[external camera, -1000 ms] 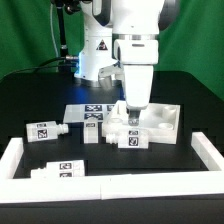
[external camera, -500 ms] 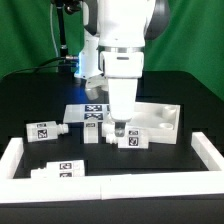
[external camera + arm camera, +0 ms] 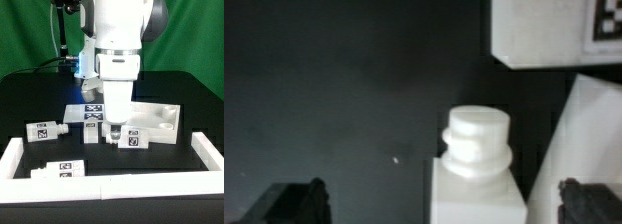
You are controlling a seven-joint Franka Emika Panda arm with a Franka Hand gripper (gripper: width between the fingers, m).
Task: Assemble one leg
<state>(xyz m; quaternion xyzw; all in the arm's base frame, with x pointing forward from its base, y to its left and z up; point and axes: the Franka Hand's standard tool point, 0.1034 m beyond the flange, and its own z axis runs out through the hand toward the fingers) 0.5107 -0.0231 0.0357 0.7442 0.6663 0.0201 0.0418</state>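
Observation:
Several white legs with tags lie on the black table. One leg (image 3: 131, 139) lies just in front of the white square panel (image 3: 165, 115), and another (image 3: 93, 133) lies beside it on the exterior view's left. My gripper (image 3: 116, 128) hangs low between these two. In the wrist view the gripper (image 3: 441, 203) is open. A leg (image 3: 475, 155) with a stepped round end lies between the dark fingertips (image 3: 295, 200), untouched. Two more legs lie further to the exterior view's left (image 3: 42, 130) and front left (image 3: 58, 170).
The marker board (image 3: 88, 111) lies behind the legs. A white raised wall (image 3: 110, 190) runs along the table's front and sides. In the wrist view the panel's edge (image 3: 598, 130) is close beside the leg, and a white tagged piece (image 3: 553, 30) lies beyond it.
The arm has moved toward the exterior view's left and a little lower, from over the panel's front edge to beside the tagged leg. No part has moved.

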